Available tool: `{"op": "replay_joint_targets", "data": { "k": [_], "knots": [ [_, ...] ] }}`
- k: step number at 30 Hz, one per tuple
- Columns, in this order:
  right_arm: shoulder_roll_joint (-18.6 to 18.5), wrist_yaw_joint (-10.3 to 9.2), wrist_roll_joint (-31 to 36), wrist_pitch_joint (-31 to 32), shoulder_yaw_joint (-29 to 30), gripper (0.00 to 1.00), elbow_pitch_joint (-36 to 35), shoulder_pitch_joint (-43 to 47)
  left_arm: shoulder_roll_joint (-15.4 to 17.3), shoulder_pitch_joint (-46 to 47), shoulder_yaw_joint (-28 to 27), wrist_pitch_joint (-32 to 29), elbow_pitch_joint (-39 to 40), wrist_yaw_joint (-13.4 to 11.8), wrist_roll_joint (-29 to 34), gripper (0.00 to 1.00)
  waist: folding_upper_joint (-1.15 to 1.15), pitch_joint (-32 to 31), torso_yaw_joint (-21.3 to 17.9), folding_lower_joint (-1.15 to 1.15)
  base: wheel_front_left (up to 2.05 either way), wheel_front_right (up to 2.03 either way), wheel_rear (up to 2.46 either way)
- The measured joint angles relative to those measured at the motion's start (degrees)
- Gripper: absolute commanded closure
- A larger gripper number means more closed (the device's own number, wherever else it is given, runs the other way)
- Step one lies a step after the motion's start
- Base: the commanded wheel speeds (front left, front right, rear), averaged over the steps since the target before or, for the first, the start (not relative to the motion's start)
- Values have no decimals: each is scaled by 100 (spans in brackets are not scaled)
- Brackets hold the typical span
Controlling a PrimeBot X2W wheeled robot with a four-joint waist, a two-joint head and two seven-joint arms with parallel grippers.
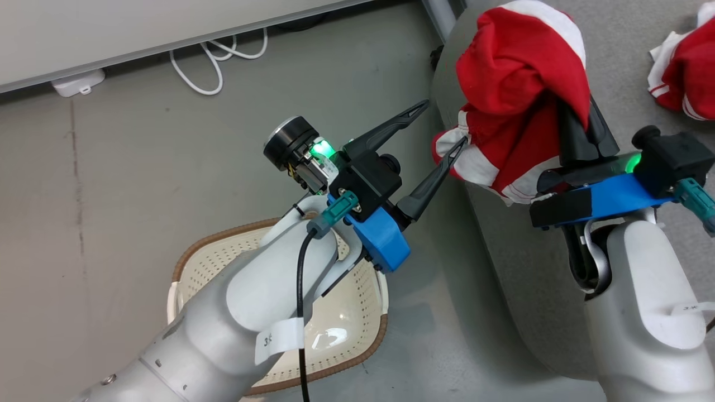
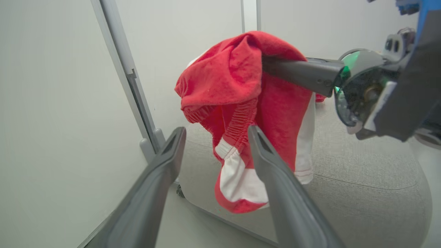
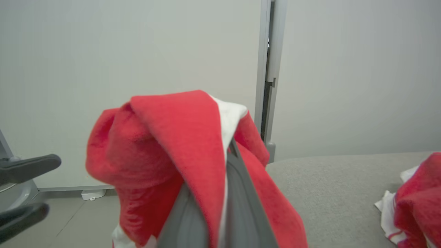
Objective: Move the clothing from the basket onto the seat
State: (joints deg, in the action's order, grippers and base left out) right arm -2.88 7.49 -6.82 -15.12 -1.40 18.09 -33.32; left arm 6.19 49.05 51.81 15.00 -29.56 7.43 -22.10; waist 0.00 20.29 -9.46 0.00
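Note:
My right gripper [image 1: 581, 120] is shut on a red garment with white stripes [image 1: 516, 72]. It holds the garment bunched above the left edge of the grey sofa [image 1: 620, 50], and its fingertips are buried in the cloth [image 3: 179, 137]. My left gripper [image 1: 446, 120] is open just left of the garment's hanging hem [image 2: 237, 179]. The hem hangs close in front of its fingers [image 2: 172, 148]; I cannot tell whether they touch. A second red and white garment [image 1: 684, 72] lies on the sofa at the far right [image 3: 417, 196]. The white basket [image 1: 368, 349] stands on the floor under my left forearm.
White cables [image 1: 215, 58] and a small white box [image 1: 78, 82] lie on the grey floor by the wall. A metal partition post [image 2: 137, 96] stands at the sofa's far left corner, with a dark caster [image 1: 435, 56] by it.

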Motion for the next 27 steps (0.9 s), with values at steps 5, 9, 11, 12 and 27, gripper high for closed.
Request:
{"op": "replay_joint_targets", "data": {
  "k": [5,9,11,12,27],
  "knots": [
    [-1,0,-26,0,270,100,-94,189,26,-36,123,0,-24,0,-8,0,0,64,-277,0,0,0,0],
    [-1,0,-30,0,476,100,-191,344,36,-60,232,0,-37,1,-13,0,0,105,-472,0,0,0,0],
    [-1,0,-30,0,563,100,-231,451,43,-82,268,0,-51,0,-33,0,0,119,-556,0,0,0,0],
    [-1,0,-30,0,602,100,-246,503,51,-91,281,0,-56,1,-45,0,0,126,-594,0,0,0,0],
    [0,0,-300,0,891,100,-433,1014,114,-102,560,-12,-116,1,-96,0,0,293,-1015,0,0,0,0]
  ]
}}
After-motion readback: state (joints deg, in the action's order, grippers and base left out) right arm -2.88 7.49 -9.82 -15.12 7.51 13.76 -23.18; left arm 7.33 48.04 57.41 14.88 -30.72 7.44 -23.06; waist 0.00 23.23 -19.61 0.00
